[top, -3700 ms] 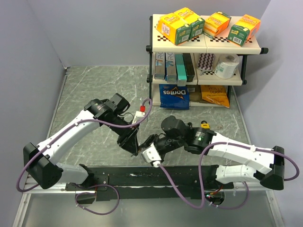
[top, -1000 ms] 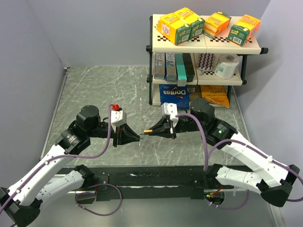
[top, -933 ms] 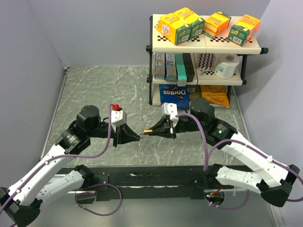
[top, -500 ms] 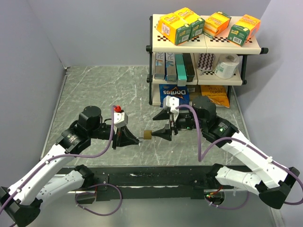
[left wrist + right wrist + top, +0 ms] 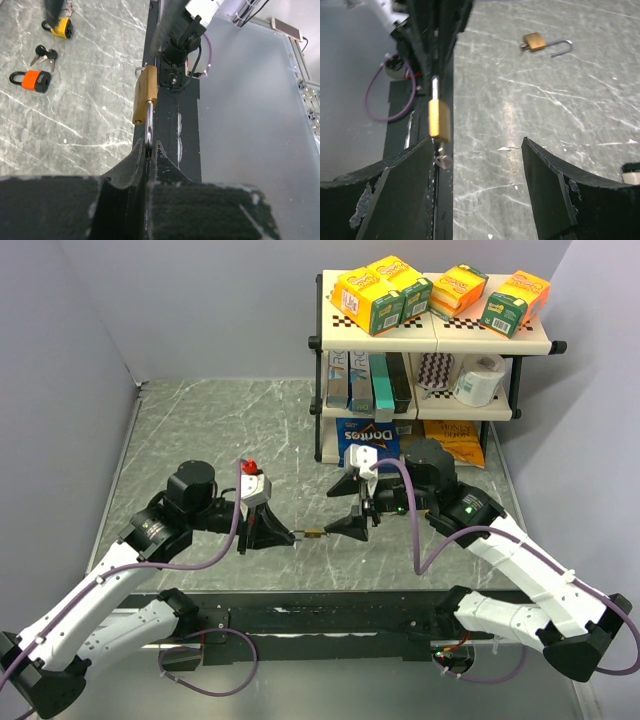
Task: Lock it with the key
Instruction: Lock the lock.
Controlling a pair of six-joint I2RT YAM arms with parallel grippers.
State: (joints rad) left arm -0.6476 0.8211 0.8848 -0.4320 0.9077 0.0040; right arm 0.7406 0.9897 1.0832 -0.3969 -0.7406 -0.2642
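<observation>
The right gripper [image 5: 476,146] has let go and backed off, fingers spread wide. The key [image 5: 442,160] sits unheld in the brass padlock [image 5: 145,95], which the left gripper [image 5: 149,150] pinches by its shackle [image 5: 148,127] above the worktop's near-edge middle — seemingly inserted, locking unconfirmed.

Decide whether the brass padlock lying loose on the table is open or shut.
Open: the loose padlock has its shackle swung aside, one end free of the body.

The padlock [image 5: 145,97] is brass-gold, the table [image 5: 100,60] grey with white veins.
</observation>
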